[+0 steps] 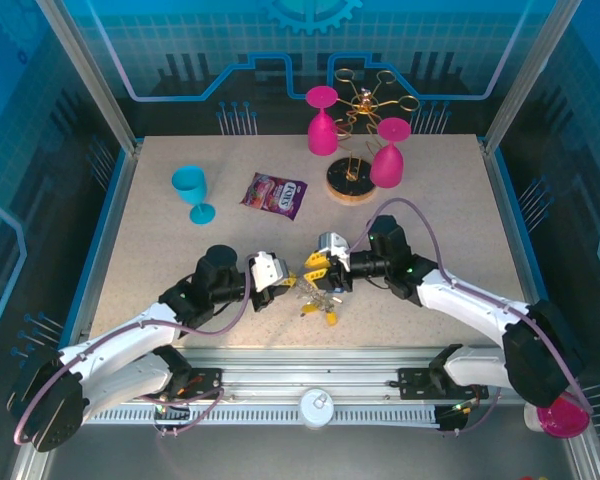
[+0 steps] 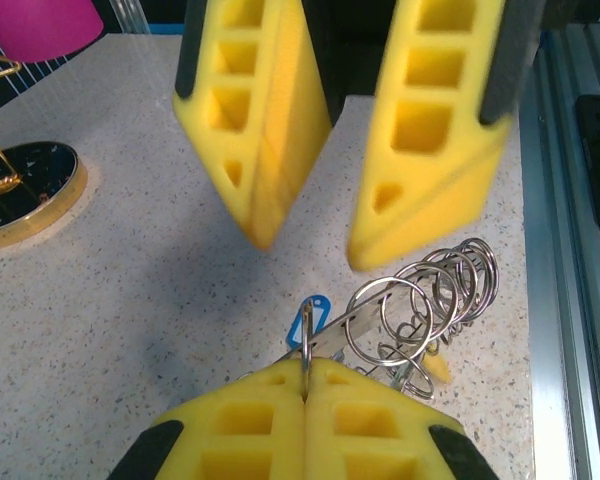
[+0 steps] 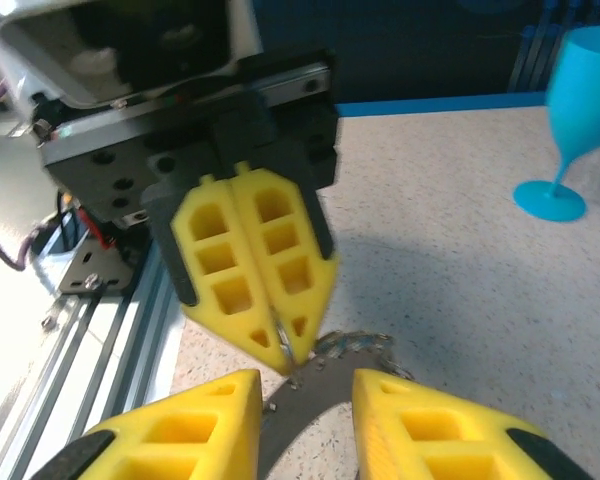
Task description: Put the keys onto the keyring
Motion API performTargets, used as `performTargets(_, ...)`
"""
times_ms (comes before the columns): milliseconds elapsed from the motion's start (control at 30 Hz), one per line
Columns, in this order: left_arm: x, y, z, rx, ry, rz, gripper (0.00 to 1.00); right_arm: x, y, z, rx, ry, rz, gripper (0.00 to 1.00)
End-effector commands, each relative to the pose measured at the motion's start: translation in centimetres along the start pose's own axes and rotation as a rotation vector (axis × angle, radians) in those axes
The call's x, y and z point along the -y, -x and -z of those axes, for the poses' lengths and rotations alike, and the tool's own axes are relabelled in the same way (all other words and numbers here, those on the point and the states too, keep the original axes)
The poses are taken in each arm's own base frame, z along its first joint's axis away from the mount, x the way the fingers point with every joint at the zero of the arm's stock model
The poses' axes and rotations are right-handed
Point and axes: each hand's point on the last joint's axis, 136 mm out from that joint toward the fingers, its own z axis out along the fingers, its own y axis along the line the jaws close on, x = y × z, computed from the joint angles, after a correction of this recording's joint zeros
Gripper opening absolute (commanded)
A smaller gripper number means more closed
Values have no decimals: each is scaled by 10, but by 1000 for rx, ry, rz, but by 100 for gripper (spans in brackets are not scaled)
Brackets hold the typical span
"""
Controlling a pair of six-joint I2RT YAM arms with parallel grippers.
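The keyring (image 2: pixel 380 310) is a flat grey metal band held above the table by my left gripper, threaded with several small split rings (image 2: pixel 450 280). Its keys (image 1: pixel 325 308) and yellow tags spread beneath both grippers. My left gripper (image 2: pixel 306 368) is shut on one thin small ring standing edge-on at the band's end, with a blue tag (image 2: pixel 308 318) just behind it. My right gripper (image 3: pixel 305 385) is open, facing the left gripper (image 3: pixel 288 352), and nothing is between its yellow fingers. In the top view the left gripper (image 1: pixel 288 287) and right gripper (image 1: pixel 312 268) nearly touch.
A teal goblet (image 1: pixel 192 190) stands at the back left and a purple snack packet (image 1: pixel 275 194) lies mid-table. Two pink goblets (image 1: pixel 322 120) (image 1: pixel 388 150) flank the gold wire rack on its wooden base (image 1: pixel 352 182). The metal rail (image 1: pixel 310 380) runs along the front.
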Motion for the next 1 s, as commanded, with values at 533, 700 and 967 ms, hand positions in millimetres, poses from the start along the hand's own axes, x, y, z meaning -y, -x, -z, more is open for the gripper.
performTargets(533, 7, -22, 43, -276, 18, -55, 0, 38, -140, 36, -646, -657, -850, 30)
performTargets(700, 8, -17, 41, -249, 6, -52, 0, 37, -147, 7, -715, -747, -915, 31)
performTargets(967, 10, -16, 39, -238, -4, -53, 0, 47, -166, 4, -862, -956, -911, 33)
